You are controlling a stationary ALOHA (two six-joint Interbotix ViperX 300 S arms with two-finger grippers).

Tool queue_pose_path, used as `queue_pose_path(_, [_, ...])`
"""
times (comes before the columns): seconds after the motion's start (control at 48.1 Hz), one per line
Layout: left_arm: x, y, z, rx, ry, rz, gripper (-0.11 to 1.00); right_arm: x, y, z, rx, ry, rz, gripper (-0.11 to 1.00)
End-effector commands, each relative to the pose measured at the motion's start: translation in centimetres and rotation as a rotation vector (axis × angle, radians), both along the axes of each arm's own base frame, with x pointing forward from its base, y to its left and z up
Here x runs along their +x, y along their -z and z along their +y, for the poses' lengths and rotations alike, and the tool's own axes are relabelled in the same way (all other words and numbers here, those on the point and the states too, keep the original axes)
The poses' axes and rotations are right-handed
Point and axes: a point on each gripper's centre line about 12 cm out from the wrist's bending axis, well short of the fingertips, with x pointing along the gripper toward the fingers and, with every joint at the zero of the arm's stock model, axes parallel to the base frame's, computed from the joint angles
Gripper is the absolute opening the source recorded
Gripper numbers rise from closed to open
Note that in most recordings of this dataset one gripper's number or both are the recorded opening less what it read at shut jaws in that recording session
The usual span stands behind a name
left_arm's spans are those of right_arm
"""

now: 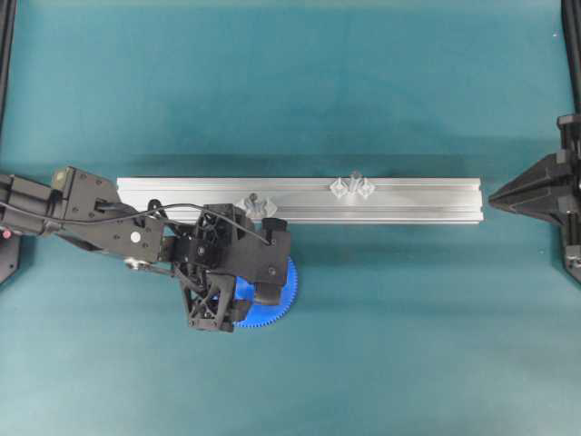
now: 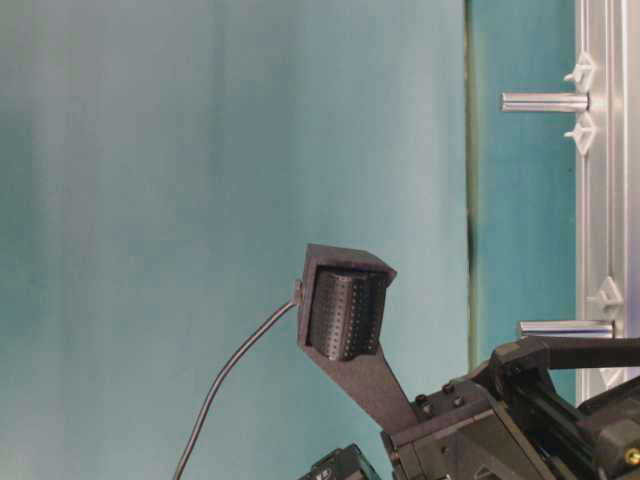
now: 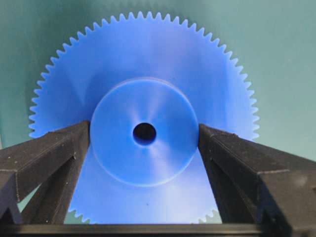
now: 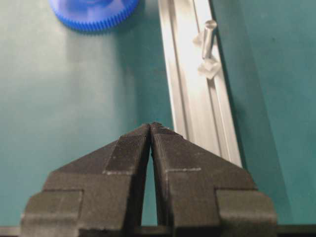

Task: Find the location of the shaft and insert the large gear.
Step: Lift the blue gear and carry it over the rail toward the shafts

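Step in hand: grasping. The left gripper (image 3: 144, 148) hangs over the bright blue toothed plastic large gear (image 3: 143, 133), flat on the teal tabletop (image 1: 408, 345) beside the aluminium rail (image 1: 408, 195); its jaws stand spread either side of the hub, apparently not yet pinching. The right gripper (image 4: 150, 129) is idle, jaws pressed together. Next: close on the hub, lift, then align the bore over an upright grey metal shaft (image 1: 355, 178).
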Motion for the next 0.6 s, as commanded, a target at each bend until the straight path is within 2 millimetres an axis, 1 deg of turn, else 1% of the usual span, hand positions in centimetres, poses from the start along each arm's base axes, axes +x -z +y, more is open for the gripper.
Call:
queue_pose_path(0.0, [0.27,-0.24,-0.22,-0.002,0.003,-0.011,0.92,0.22,-0.48,-0.01,0.008,0.006,-0.011,0.14])
queue_pose_path(0.166, [0.67,-0.65,-0.28,-0.009,-0.003,-0.024,0.91,0.2,-0.41,-0.01,0.009,0.006,-0.009,0.14])
queue_pose_path(0.249, [0.66,-0.58,-0.21,-0.017,-0.013,-0.019,0.88,0.2,-0.41,-0.02,0.007,0.006,-0.009,0.14])
queue_pose_path(0.312, [0.61,-0.53,-0.27,-0.027,-0.025,-0.016,0.83,0.23,-0.49,-0.04,0.008,0.008,-0.012,0.14])
queue_pose_path(0.395, [0.55,-0.53,-0.26,-0.034,-0.033,-0.014,0.72,0.2,-0.41,-0.01,0.009,0.006,-0.009,0.14])
queue_pose_path(0.582, [0.57,-0.64,-0.2,-0.034,-0.037,-0.003,0.72,0.21,-0.43,0.0,0.01,0.006,-0.011,0.14])
